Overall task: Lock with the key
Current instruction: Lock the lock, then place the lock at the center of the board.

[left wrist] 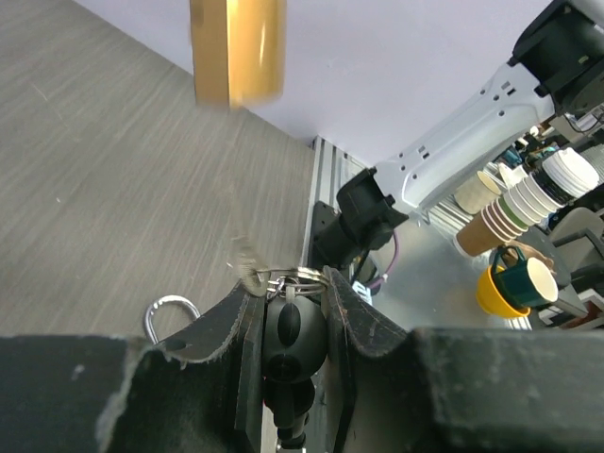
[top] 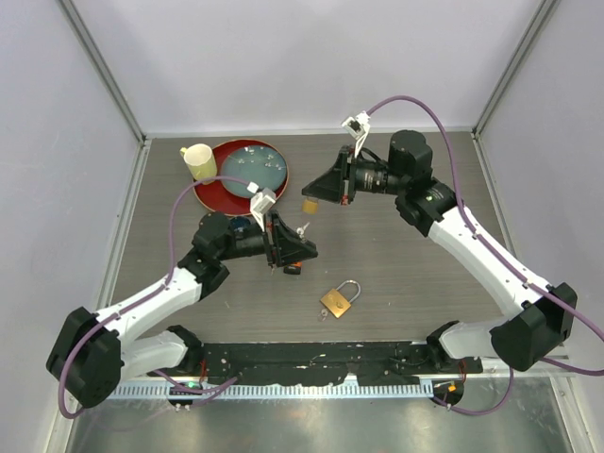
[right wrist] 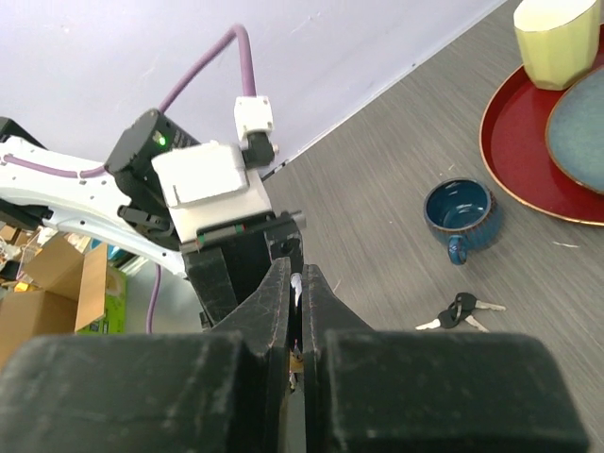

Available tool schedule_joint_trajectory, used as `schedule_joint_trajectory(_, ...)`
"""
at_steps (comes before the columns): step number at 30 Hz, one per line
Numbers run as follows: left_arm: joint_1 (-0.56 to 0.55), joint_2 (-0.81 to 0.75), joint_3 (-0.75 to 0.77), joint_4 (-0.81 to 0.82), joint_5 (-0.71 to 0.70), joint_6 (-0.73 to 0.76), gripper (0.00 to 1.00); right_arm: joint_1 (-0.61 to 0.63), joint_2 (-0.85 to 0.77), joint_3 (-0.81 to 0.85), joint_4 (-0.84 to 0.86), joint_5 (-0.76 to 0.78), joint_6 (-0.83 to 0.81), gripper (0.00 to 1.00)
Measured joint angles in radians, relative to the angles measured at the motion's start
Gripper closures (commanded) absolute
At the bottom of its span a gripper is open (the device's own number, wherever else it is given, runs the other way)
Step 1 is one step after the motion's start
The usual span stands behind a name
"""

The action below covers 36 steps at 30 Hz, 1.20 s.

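Note:
My right gripper (top: 314, 192) (right wrist: 302, 283) is shut on the shackle of a small brass padlock (top: 309, 204), which hangs above the table. In the left wrist view that padlock (left wrist: 236, 52) shows blurred at the top. My left gripper (top: 304, 242) (left wrist: 293, 281) is shut on the black head of a key (left wrist: 288, 321). Its ring and a blurred silver key blade (left wrist: 247, 262) stick out past the fingertips, just below and left of the hanging padlock. A second brass padlock (top: 340, 299) lies on the table, its shackle (left wrist: 170, 311) closed.
A red tray (top: 212, 193) with a blue plate (top: 253, 165) and a yellow cup (top: 199, 160) sits at the back left. A blue cup (right wrist: 460, 209) and another bunch of keys (right wrist: 460, 311) lie on the table under the left arm.

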Motion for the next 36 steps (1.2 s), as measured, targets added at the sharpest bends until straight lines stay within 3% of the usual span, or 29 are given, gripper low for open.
schedule_joint_trajectory(8, -0.019, -0.006, -0.093, -0.003, -0.002, -0.014, 1.0, -0.031, -0.014, -0.017, 0.073, 0.0, 0.039, 0.99)
schedule_joint_trajectory(22, -0.02, -0.059, -0.09, -0.114, -0.079, 0.048, 1.0, -0.032, 0.004, -0.112, 0.07, 0.033, 0.004, 0.99)
schedule_joint_trajectory(36, -0.021, -0.068, -0.09, -0.19, -0.125, 0.085, 1.0, -0.032, 0.333, -0.327, 0.074, 0.154, -0.018, 0.98)
